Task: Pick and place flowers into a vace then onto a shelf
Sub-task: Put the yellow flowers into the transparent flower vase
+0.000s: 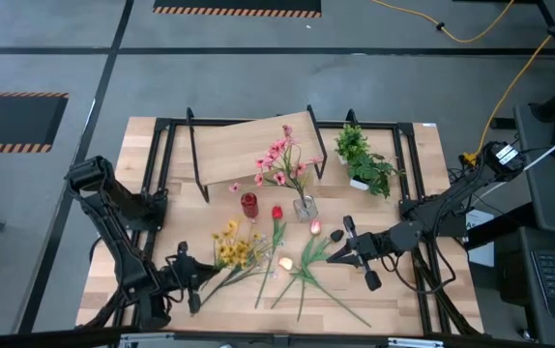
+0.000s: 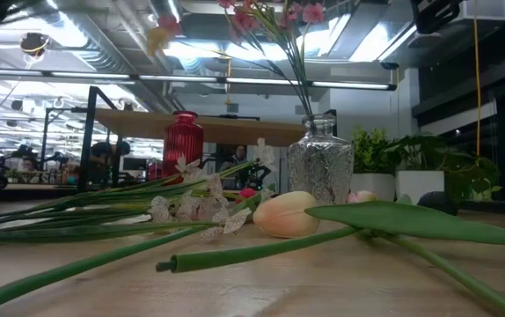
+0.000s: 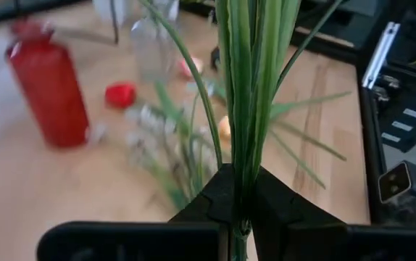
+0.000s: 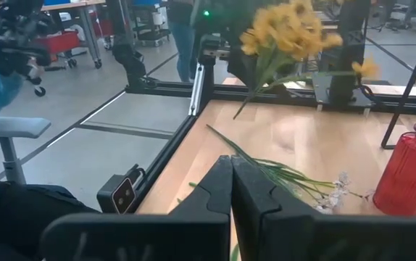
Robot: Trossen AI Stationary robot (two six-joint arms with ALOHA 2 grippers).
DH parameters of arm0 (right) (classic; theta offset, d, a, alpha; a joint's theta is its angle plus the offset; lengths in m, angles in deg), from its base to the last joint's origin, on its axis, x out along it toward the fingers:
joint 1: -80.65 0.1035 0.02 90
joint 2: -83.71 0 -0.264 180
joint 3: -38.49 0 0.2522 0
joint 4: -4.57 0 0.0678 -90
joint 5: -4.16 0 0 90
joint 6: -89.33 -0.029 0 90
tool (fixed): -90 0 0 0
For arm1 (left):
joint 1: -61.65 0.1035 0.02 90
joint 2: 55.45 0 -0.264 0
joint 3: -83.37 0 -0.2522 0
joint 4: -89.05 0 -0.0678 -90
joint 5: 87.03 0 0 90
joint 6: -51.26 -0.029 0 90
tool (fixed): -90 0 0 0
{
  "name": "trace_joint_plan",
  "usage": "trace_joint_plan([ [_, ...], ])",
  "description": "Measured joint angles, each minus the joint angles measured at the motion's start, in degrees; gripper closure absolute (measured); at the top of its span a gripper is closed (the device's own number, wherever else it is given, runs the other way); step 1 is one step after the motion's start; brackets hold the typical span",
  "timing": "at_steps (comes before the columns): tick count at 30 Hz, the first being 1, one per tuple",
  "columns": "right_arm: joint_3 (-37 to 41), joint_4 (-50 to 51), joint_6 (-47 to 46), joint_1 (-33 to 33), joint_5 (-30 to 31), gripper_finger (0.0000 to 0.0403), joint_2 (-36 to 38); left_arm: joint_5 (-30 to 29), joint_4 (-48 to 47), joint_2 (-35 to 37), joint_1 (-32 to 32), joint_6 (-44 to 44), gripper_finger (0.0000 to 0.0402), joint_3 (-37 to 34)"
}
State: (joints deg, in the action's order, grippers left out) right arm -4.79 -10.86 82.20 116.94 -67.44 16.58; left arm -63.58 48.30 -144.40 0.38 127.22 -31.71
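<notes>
Now the left tool [image 3: 238, 210] pinches yellow flowers [image 1: 236, 248] stems, heads toward the middle of the table; right tool [image 1: 336, 253] pressed together.

We see a bench [image 1: 403, 290] of pale, matt wood with visible grain, and a shelf [image 1: 248, 145] of the same light wood on thin black metal legs. The red vase [image 2: 182, 141] looks like ribbed, glossy glass; the clear vase [image 2: 320, 167] is textured, sparkling glass. The flowers [image 2: 283, 214] have smooth, plastic-looking stems and soft, cloth-like petals. Each gripper we see, left gripper [image 3: 240, 210] and right gripper [image 4: 231, 196], is matt black plastic.
</notes>
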Motion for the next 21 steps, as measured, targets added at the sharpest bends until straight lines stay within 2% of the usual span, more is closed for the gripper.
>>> trace_joint_plan([
  [3,0.0,-0.09,0.04,0.02,0.0,0.0394,0.0,1.06,6.71,0.0,2.48,-11.42,0.0384,0.0],
  [9,0.0,-0.12,0.69,0.02,-0.02,0.0392,0.0,9.83,17.48,0.0,8.34,-31.29,0.0384,0.0],
  [15,0.0,-0.17,1.96,0.02,-0.02,0.0391,0.0,11.82,21.35,0.0,11.49,-39.59,0.0384,0.0],
  [21,0.0,-0.62,4.69,0.02,-0.02,0.0391,0.0,15.14,30.66,0.0,12.9,-49.84,0.0384,0.0],
])
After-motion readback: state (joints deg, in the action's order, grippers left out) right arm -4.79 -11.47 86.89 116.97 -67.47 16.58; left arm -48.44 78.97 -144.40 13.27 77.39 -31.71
